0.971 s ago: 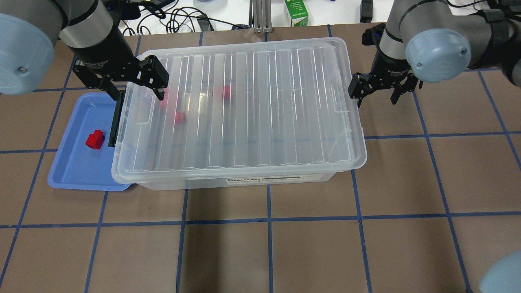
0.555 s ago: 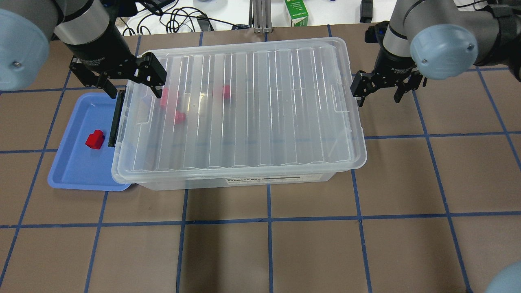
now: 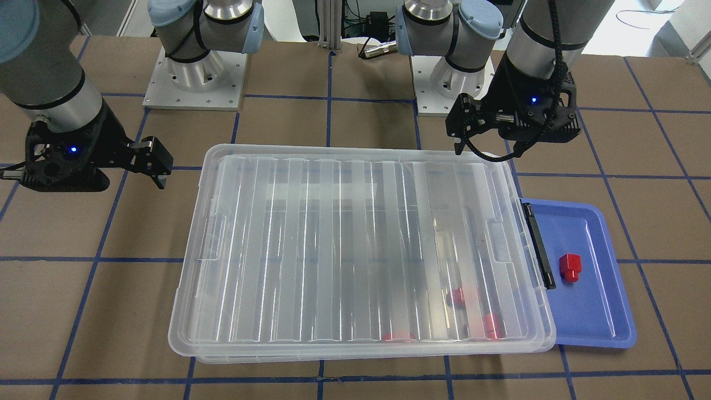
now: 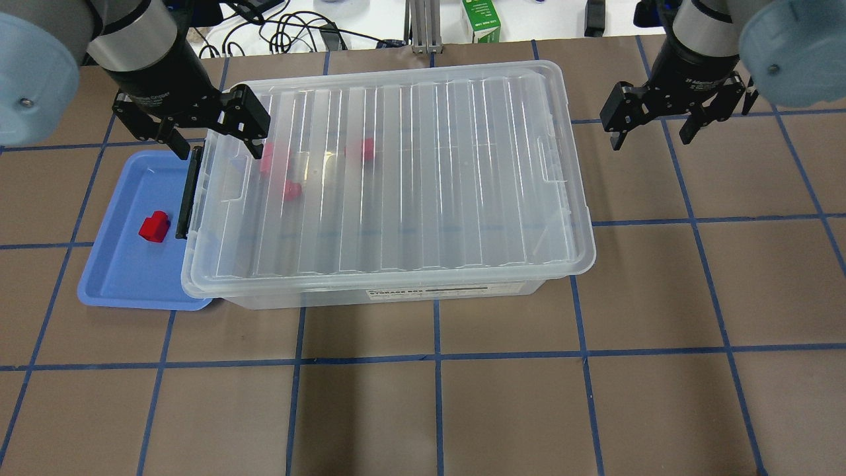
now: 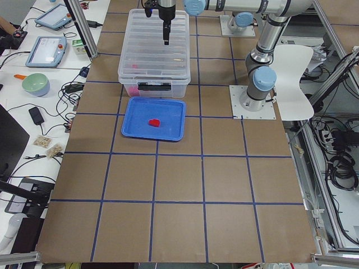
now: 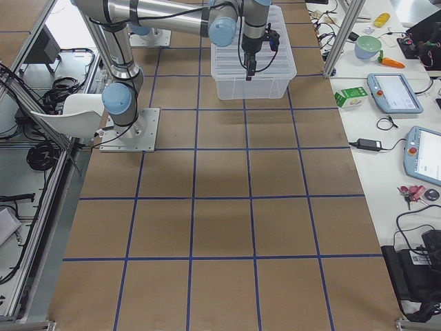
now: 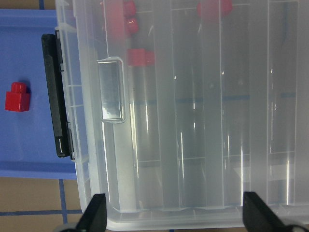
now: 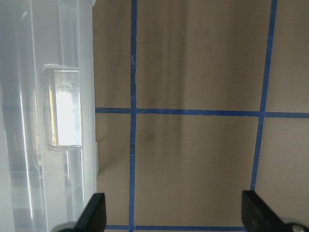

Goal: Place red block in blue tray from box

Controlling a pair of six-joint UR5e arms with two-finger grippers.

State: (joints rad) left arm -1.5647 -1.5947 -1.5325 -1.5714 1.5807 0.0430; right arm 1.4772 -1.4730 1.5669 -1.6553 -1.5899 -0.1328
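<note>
Overhead exterior view: the red block [image 4: 154, 227] lies in the blue tray [image 4: 119, 277], just beside the black latch [image 4: 187, 195] of the closed box [image 4: 330, 296]. Through its ribbed lid [image 4: 423, 172], what look like three more red blocks [image 4: 289, 190] show blurred. The left gripper [image 4: 217, 147] hangs above the box's latch end, jaws spread wide, empty. The right gripper [image 4: 651, 135] hangs over the table [image 4: 661, 284], apart from the box, likewise wide and empty.

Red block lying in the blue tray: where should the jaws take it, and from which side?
Take the red block straight from above, probably, jaws across the flat sides of its squarish body, not the narrower stub. It lies flat and alone in the blue tray; the box edge stands close beside it.
</note>
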